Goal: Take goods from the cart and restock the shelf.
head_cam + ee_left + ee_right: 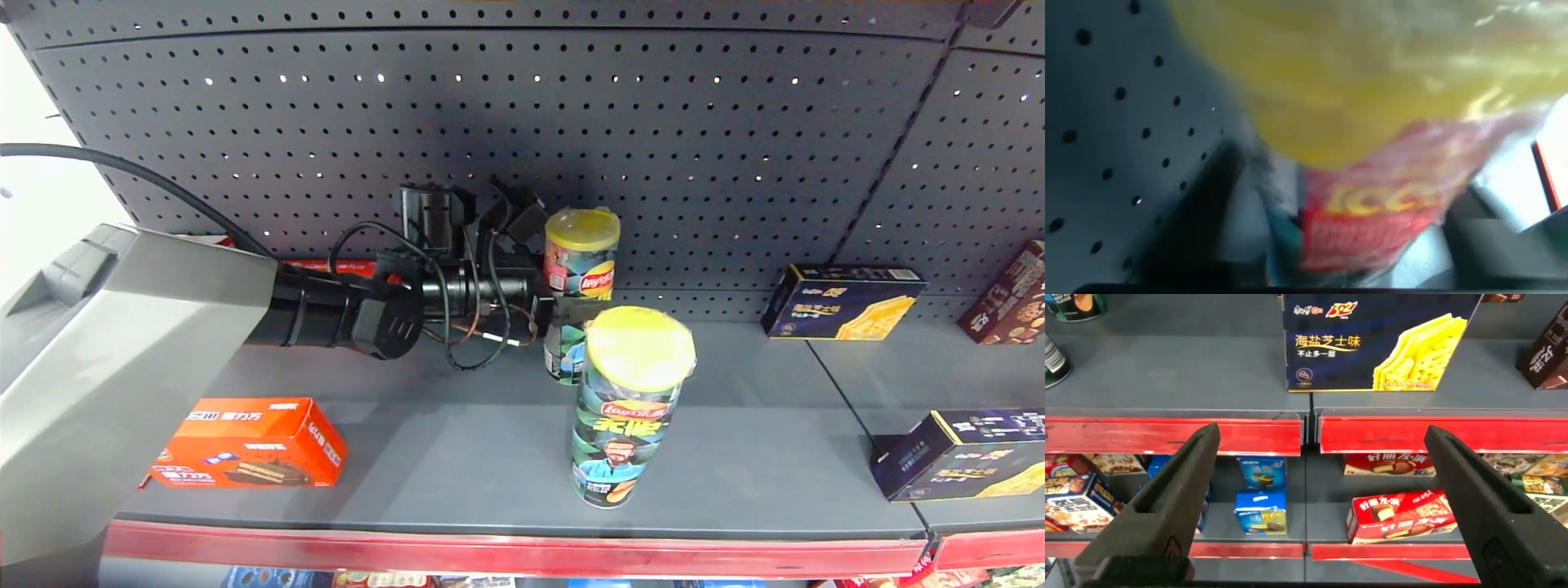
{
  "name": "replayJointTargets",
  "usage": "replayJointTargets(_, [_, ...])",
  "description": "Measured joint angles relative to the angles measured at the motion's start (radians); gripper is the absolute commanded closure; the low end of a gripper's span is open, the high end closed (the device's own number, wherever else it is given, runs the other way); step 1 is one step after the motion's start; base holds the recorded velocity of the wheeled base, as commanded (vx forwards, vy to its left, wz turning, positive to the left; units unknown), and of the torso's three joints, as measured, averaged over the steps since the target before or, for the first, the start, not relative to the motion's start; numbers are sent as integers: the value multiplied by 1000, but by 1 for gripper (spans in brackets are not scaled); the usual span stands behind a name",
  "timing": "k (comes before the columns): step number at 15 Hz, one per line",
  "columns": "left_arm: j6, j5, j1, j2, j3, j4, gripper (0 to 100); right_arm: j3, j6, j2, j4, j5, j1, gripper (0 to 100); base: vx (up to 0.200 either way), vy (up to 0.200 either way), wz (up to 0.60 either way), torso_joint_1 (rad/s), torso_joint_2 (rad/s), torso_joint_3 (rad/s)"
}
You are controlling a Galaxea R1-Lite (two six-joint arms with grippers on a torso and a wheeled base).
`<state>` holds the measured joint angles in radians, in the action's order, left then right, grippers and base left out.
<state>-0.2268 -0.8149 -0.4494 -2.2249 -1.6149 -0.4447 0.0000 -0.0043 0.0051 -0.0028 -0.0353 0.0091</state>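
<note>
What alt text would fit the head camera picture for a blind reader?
The left tool holds a yellow-lidded chip can at the back of a grey shelf, behind a second upright can. An orange box lies to the left.

chip cans (629, 406) (581, 253): 2 | orange box (245, 445): 1 | navy cracker boxes (841, 302) (963, 453): 2 | maroon box (1012, 298): 1, possibly more past the edge

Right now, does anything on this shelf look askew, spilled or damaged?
Nothing stands out: the front chip can stands upright, lid on; the rear chip can is upright in the left end effector; no spills.
</note>
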Motion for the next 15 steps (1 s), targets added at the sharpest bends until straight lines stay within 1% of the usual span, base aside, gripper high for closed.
replayJointTargets(4, [0, 5, 0, 9, 36, 1, 0, 0, 0, 0, 0, 0, 0, 0, 0, 0, 0, 0, 0, 0])
replayJointTargets(6, [-1, 14, 9, 44, 106, 0, 0, 0, 0, 0, 0, 0, 0, 0, 0, 0, 0, 0, 0, 0])
replayJointTargets(7, [-10, 32, 14, 66, 150, -3, 0, 0, 0, 0, 0, 0, 0, 0, 0, 0, 0, 0, 0, 0])
replayJointTargets(8, [-27, 60, 22, 91, 192, -3, 0, 0, 0, 0, 0, 0, 0, 0, 0, 0, 0, 0, 0, 0])
replayJointTargets(9, [-53, 89, 31, 109, 227, -1, 0, 0, 0, 0, 0, 0, 0, 0, 0, 0, 0, 0, 0, 0])
replayJointTargets(10, [-65, 112, 41, 124, 253, 0, 0, 0, 0, 0, 0, 0, 0, 0, 0, 0, 0, 0, 0, 0])
replayJointTargets(13, [-69, 212, 46, 157, 290, 0, 0, 0, 0, 0, 0, 0, 0, 0, 0, 0, 0, 0, 0, 0])
replayJointTargets(15, [-69, 248, 46, 166, 298, 0, 0, 0, 0, 0, 0, 0, 0, 0, 0, 0, 0, 0, 0, 0])
